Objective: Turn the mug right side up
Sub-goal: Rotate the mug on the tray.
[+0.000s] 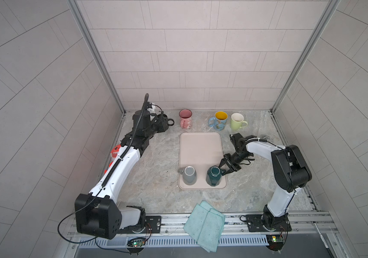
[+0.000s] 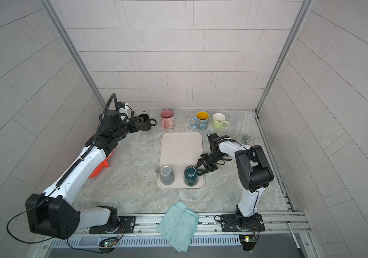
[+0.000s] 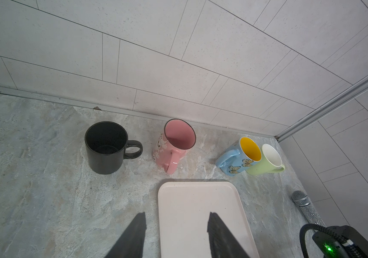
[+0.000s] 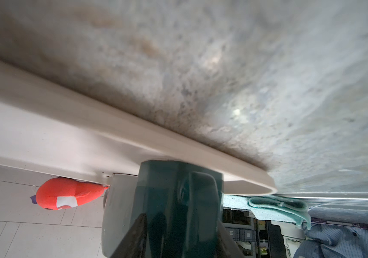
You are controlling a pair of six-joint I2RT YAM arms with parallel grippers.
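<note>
At five o'clock on the tray (image 1: 201, 147), your right gripper (image 1: 223, 170) straddles the handle (image 4: 201, 189) of the teal mug (image 1: 213, 178), grip unclear, and a loose pinch could swing it into the grey mug (image 1: 189, 177).

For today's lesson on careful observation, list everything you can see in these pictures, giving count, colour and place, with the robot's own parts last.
tray: 1, pale pink, centre of the counter
grey mug: 1, grey, upside down, tray's near left corner
green mug: 1, dark green, upside down, tray's near right corner
black mug: 1, black, upright, back left
pink mug: 1, pink, upright, back
blue mug: 1, blue, yellow inside, back
light green mug: 1, beside blue mug
cloths: apparently 2, teal, front edge
plush toy: 1, red, left side
microphone: 1, silver, right side
left gripper: black, open, near black mug
right gripper: black, at green mug's handle
</note>
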